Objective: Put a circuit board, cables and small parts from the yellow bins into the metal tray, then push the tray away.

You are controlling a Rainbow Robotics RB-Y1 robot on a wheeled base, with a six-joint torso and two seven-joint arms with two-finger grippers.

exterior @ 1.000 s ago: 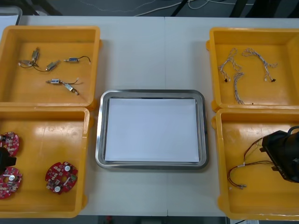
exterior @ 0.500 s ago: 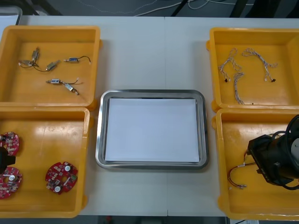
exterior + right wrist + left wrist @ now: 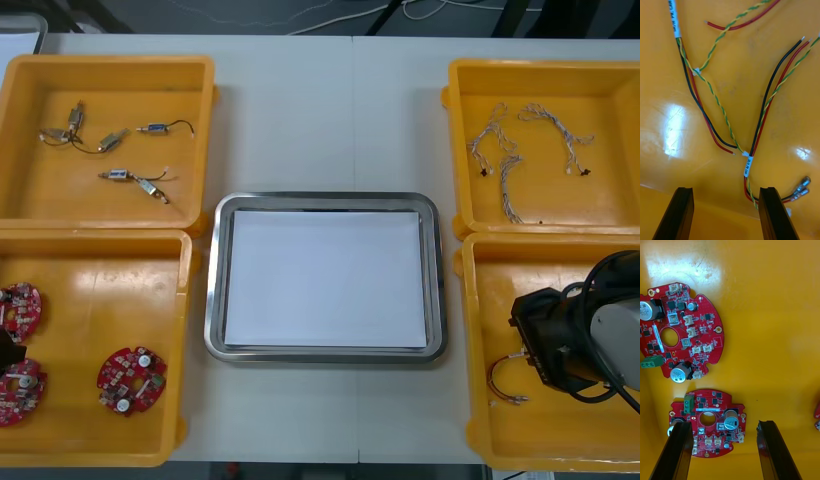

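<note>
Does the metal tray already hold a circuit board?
No, the metal tray shows just its white inside, and the three circuit boards lie in the near left yellow bin.

Light table (image 3: pixel 330 110) with a centre seam — beyond it, dark floor (image 3: pixel 120 15) crossed by white cords (image 3: pixel 340 18).

Four bins (image 3: pixel 100 210) stand on the bench (image 3: pixel 330 110), two along each side edge, with one tray (image 3: pixel 212 300) between them. The near left bin holds three boards (image 3: pixel 131 379), the far left about six small parts (image 3: pixel 117 175), and the far right three twisted cables (image 3: pixel 509 188). The near right bin's red-and-yellow cables (image 3: pixel 747 165) are partly hidden, so their number cannot be told.
</note>
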